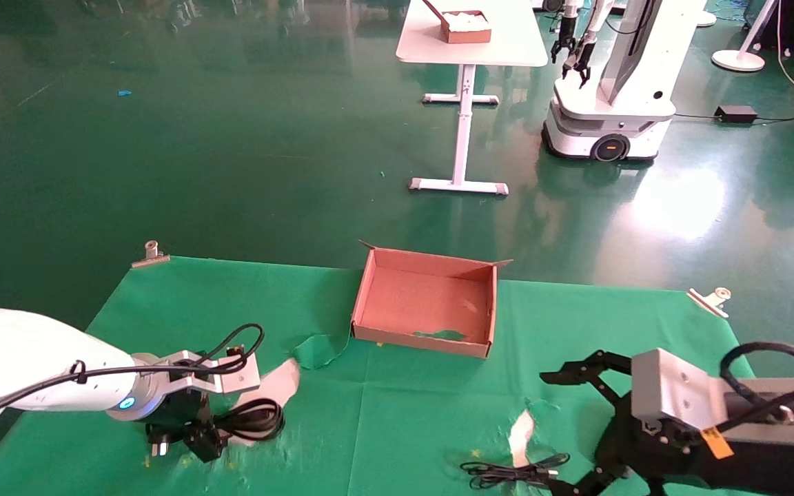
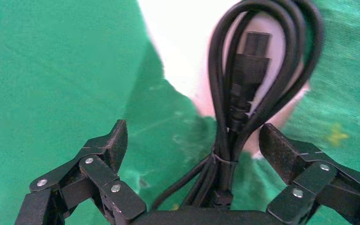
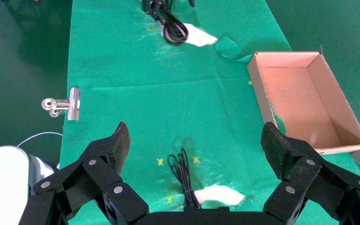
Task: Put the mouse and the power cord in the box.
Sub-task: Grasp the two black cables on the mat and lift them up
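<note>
Green cloth [image 1: 404,413] clipped by metal clips [image 1: 151,253]; white table [image 1: 473,41] and another robot [image 1: 617,89] beyond.

Left gripper [image 1: 194,430] low over power cord [image 1: 253,419] at bench [image 1: 404,420] front-left, box [image 1: 426,302] centre-back, right gripper [image 1: 579,427] front-right, jaws apart.

Left gripper [image 2: 192,140] low, jaws spread; right gripper [image 3: 194,140] likewise spread

head: high, forward-down over desk [image 1: 438,427] | left wrist: close on power cord [image 2: 243,93] | right wrist: farther back, shares box [image 3: 304,93]
</note>
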{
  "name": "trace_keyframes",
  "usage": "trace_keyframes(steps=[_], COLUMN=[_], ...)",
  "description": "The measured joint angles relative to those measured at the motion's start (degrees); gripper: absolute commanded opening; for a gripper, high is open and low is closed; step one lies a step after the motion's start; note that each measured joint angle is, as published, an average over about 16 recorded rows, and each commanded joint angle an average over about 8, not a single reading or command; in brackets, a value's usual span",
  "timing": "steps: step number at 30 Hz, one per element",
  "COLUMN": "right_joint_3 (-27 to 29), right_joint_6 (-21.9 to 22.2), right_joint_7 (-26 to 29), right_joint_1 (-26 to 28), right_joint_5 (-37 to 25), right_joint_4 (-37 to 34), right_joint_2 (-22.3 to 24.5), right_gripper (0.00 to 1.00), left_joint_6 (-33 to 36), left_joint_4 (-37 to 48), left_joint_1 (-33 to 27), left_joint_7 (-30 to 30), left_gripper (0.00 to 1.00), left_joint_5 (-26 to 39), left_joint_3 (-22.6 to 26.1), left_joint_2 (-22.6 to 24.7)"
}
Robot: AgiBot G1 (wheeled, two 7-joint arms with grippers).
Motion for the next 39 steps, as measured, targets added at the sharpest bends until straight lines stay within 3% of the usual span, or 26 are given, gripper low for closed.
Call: trace_keyframes(steps=[5,11,21,31,33,39], right_joint_3=[-1.3,-4.9,-13.0,-17.3,-17.6,-18.0], right_joint_6=[0.6,2.5,7.5,10.6,11.0,11.6], right_joint_7=[-1.3,-5.0,-11.0,-12.0,-12.0,-12.0], right_joint_1=[0.4,2.1,6.7,9.8,10.1,10.4], right_joint_5=[-3.6,-13.0,-31.2,-38.9,-39.5,-40.2], right_joint_4=[0.4,-0.2,-9.1,-21.1,-22.5,-24.8], right_joint_2=[-0.7,-4.2,-16.5,-26.5,-27.4,-28.8], right_gripper=[1.00,1.00,1.00,1.00,0.97,0.24], left_joint_6=[-0.9,-1.3,-1.5,-1.7,-1.7,-1.7], left_joint_4=[1.8,3.2,4.3,4.8,4.8,5.0], left_joint_1=[-0.5,-0.9,-1.2,-1.3,-1.3,-1.3], left_joint_7=[0.4,1.1,1.8,2.1,2.2,2.2], left_gripper=[1.00,1.00,1.00,1.00,0.80,0.05], left_joint_5=[0.2,0.1,-0.1,-0.2,-0.2,-0.2], left_joint_3=[0.0,0.0,-0.1,-0.1,-0.1,-0.1], left_joint_2=[0.6,1.0,1.4,1.5,1.5,1.5])
